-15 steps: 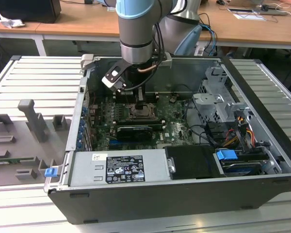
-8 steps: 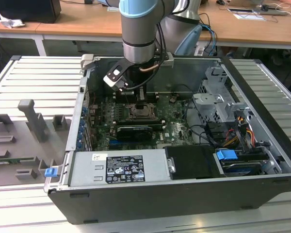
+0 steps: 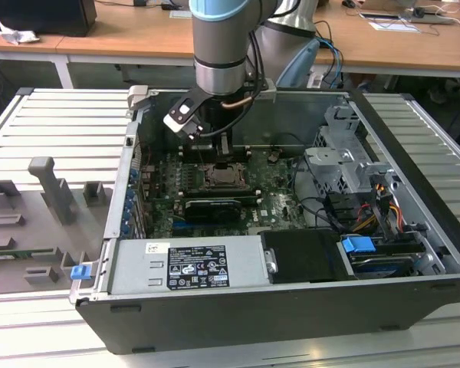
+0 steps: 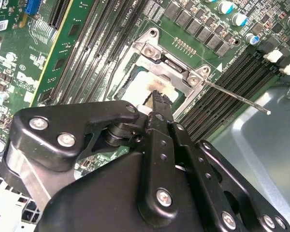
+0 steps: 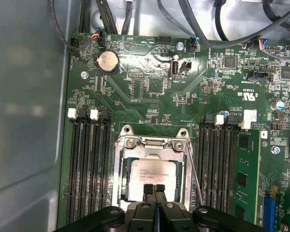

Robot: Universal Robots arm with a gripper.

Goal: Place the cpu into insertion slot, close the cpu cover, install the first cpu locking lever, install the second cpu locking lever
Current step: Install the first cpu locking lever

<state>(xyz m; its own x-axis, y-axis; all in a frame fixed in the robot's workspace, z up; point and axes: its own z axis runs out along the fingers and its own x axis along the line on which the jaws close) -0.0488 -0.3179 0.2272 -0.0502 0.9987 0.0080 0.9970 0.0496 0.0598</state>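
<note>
The cpu [image 5: 152, 176] lies flat in the insertion slot [image 5: 117, 169], its silvery face showing through the window of the cpu cover [image 5: 152, 145]. The cover lies down over the chip. My gripper [image 5: 155, 189] is shut, its black fingertips [image 4: 159, 99] pressed together just above the cpu [image 4: 135, 87] near one edge of the cover [image 4: 169, 67]. A thin metal locking lever [image 4: 237, 96] angles away from the socket's corner, and it runs along the socket's side [image 5: 195, 169]. In the exterior view the gripper [image 3: 223, 149] hangs over the socket [image 3: 224, 178] inside the open computer case.
Long black memory slots [image 5: 87, 169] flank the socket on both sides [image 5: 217, 164]. The grey case wall [image 5: 24, 121] is close by. A power supply [image 3: 192, 264], a drive cage [image 3: 345, 161] and cables [image 3: 368, 207] fill the case. A grey fixture tray [image 3: 38, 215] lies at the exterior view's left.
</note>
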